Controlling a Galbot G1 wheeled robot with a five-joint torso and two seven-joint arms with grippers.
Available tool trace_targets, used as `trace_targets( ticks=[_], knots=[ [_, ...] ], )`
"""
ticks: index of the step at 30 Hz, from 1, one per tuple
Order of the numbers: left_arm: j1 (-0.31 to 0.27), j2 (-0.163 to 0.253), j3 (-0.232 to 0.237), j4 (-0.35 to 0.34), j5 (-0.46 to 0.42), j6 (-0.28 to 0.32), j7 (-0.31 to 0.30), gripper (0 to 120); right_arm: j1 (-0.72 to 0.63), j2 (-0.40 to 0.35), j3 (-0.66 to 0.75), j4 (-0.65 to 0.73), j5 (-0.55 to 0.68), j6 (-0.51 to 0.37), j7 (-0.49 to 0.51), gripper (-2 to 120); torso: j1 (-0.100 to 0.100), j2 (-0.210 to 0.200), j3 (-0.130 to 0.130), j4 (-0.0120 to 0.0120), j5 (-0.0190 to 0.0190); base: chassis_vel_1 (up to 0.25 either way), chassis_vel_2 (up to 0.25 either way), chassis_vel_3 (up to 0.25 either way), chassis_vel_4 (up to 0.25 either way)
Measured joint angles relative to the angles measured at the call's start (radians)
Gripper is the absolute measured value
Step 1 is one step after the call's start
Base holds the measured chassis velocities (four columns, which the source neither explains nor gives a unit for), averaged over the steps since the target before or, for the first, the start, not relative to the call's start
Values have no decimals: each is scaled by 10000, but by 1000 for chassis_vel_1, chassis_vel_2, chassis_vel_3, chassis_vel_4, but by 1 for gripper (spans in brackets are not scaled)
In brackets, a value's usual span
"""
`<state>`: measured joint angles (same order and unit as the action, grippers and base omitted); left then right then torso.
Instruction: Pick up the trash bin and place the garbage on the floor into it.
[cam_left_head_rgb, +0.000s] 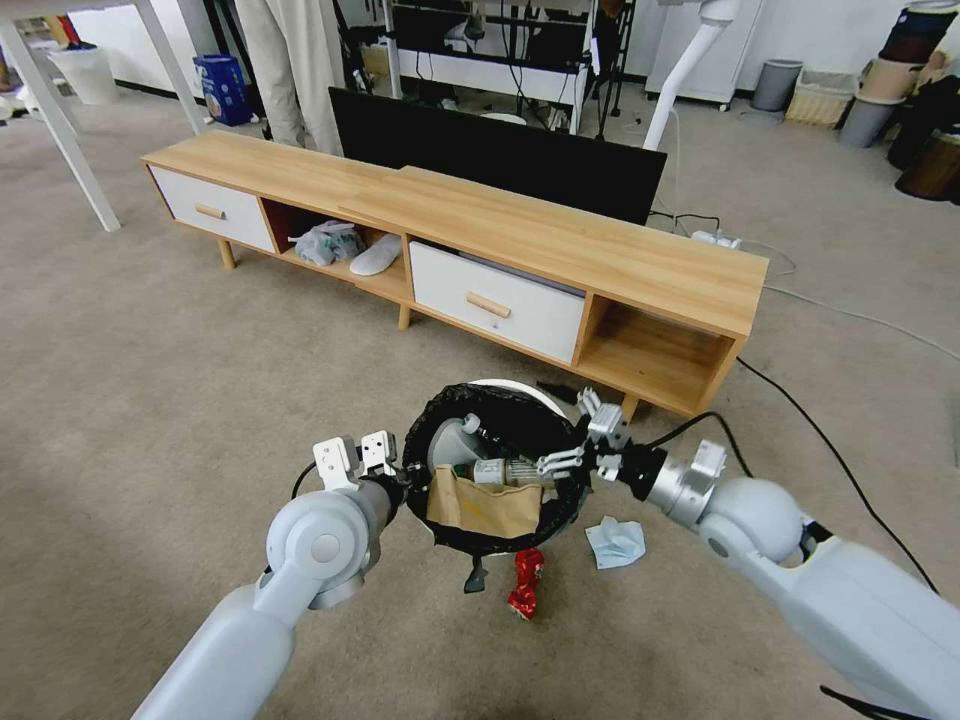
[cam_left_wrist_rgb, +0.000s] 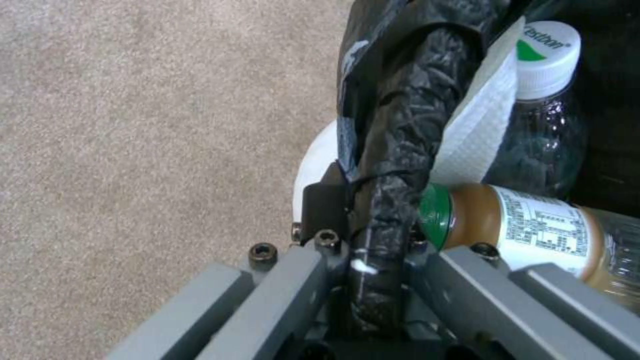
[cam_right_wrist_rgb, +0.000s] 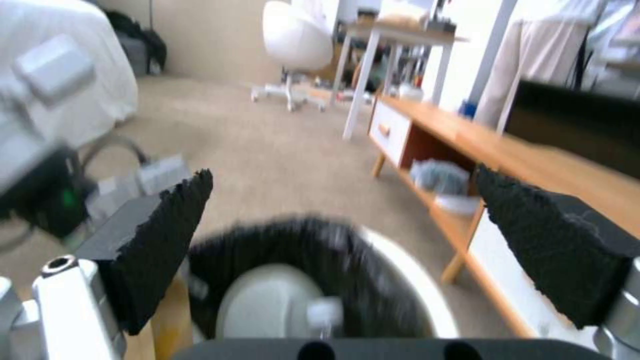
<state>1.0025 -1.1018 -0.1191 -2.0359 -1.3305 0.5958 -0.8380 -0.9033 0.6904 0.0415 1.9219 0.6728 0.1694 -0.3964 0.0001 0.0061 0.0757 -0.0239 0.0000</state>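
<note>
L arm: my left gripper (cam_left_head_rgb: 405, 468) sits at the near-left rim of the trash bin (cam_left_head_rgb: 540, 392), fingers (cam_left_wrist_rgb: 320, 210) pinched tight on the bag-wrapped rim, one inside, one outside.
Bin: white w/ black liner, on/over the floor (cam_left_head_rgb: 150, 400) in front of the wooden cabinet (cam_left_head_rgb: 560, 240). Can't tell if it's lifted or resting.
Inside bin: brown paper bag (cam_left_head_rgb: 480, 505) against the near wall, tea bottle (cam_left_wrist_rgb: 533, 230) w/ green cap lying across, 2nd clear bottle (cam_left_wrist_rgb: 543, 100) w/ white cap behind it, white tissue (cam_left_wrist_rgb: 480, 125) tucked btwn liner and bottles.
Still on carpet: crushed red can (cam_left_head_rgb: 525, 583) just beside the bin's near side, pale blue face mask (cam_left_head_rgb: 615, 542) a bit further right, near my R forearm.
R arm: right gripper (cam_left_head_rgb: 578, 430) hangs over the bin's right rim, fingers (cam_right_wrist_rgb: 160, 240) spread wide apart, nothing btwn them.
Cabinet shelf: grey bundle (cam_left_head_rgb: 325, 242) + white slipper (cam_left_head_rgb: 376, 254), well apart from the bin.
</note>
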Motion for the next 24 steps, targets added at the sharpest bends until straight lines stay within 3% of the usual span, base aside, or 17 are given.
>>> trace_targets(
  ticks=[9, 24],
  knots=[
    [13, 18, -328, 39, 7, -19, -5, 0, -59, -147, 940, 399, 410, 55, 223, 100, 0, 0, 0, 0, 0, 0, 0, 0, 0],
    [-24, 419, -1017, -187, -323, -3, -157, 0, -834, -183, 1758, -805, -14, -213, 880, 100, 0, 0, 0, 0, 0, 0, 0, 0, 0]
  ],
)
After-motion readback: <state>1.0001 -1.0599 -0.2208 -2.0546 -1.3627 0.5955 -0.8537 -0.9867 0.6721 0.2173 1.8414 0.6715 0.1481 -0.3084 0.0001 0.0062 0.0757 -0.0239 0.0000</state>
